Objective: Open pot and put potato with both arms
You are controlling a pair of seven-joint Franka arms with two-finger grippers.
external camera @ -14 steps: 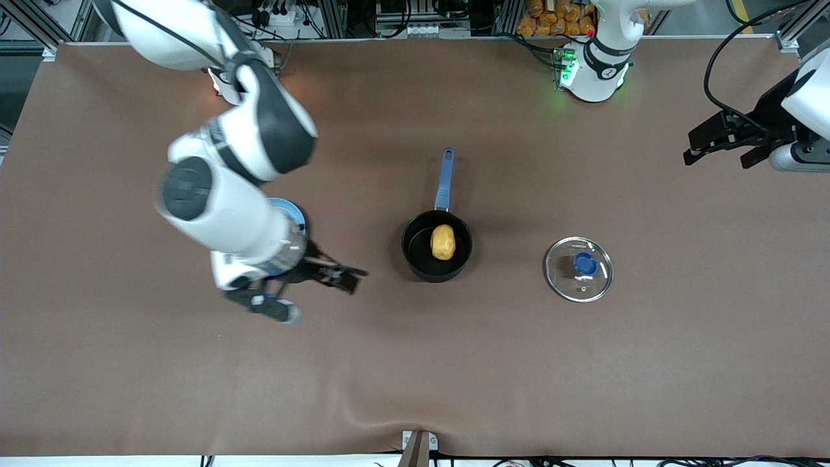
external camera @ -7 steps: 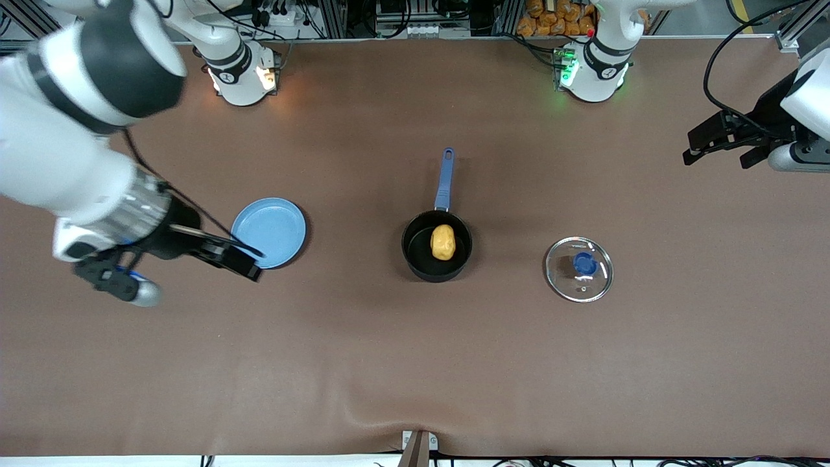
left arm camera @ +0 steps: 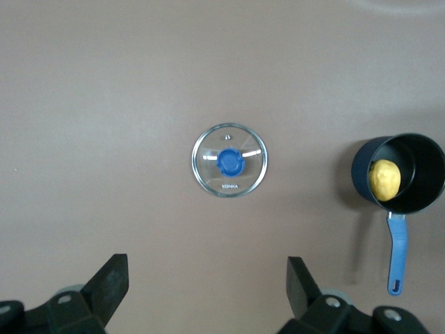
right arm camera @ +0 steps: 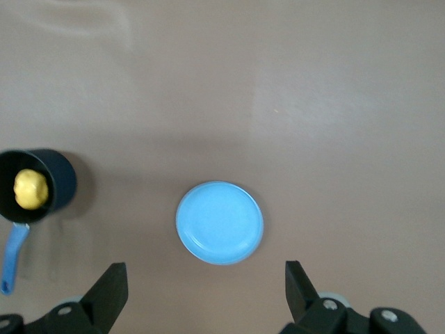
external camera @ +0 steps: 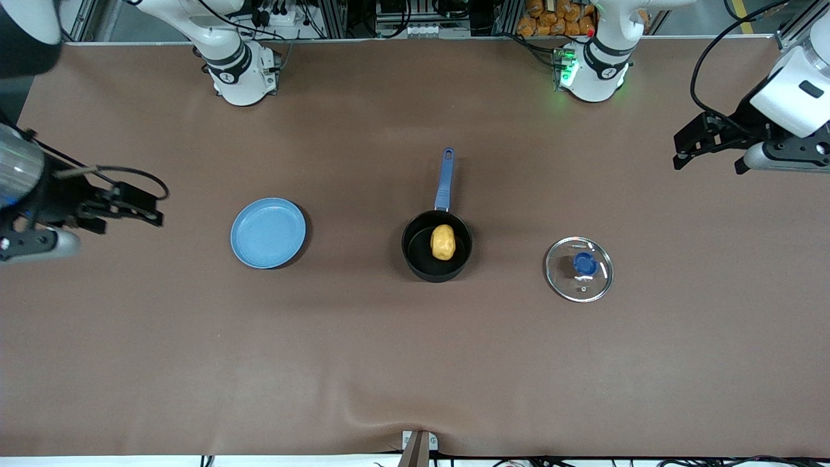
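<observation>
Fingers spread, potato in pot, well apart

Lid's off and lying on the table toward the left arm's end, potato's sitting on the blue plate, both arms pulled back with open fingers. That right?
Not quite: the potato is inside the pot, not on the blue plate, which is bare in the front view. The rest holds: the lid lies on the table toward the left arm's end, and the left gripper and right gripper are open at the table's ends.
</observation>
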